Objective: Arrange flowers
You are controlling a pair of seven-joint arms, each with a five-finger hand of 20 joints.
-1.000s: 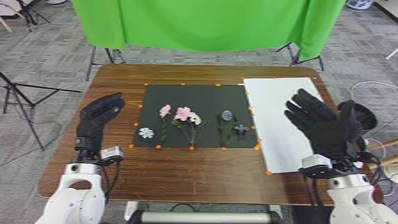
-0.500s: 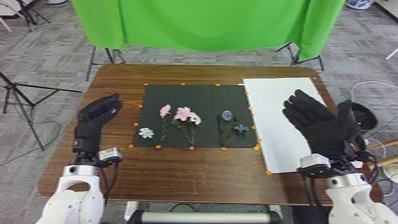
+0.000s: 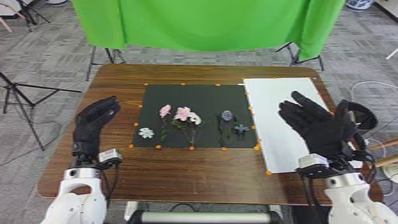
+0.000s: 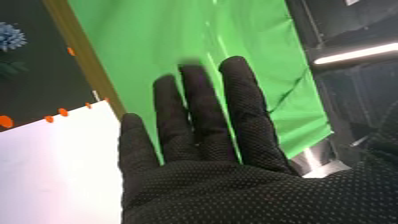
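Note:
In the head view my left hand (image 3: 93,120) is held at the table's left side, left of the dark mat (image 3: 169,95), fingers bent. My right hand (image 3: 313,125), open, is over the white sheet (image 3: 271,95). On the mat lie a white flower (image 3: 146,133), pink flowers (image 3: 182,113) with green stems, a white bloom beside them (image 3: 195,119), a blue-grey flower (image 3: 226,115) and a darker blue flower (image 3: 241,128). In the right wrist view my right hand (image 4: 213,185) has its fingers extended, holding nothing; a blue flower (image 4: 11,37) lies farther off.
The brown table (image 3: 195,175) carries orange dots around the mat's edges. A dark round container (image 3: 362,116) stands at the right, beside my right hand. A green cloth (image 3: 209,25) hangs beyond the far edge.
My right hand has shifted slightly to the left in the head view. My left hand has moved a little down and to the left. The flowers lie as before.

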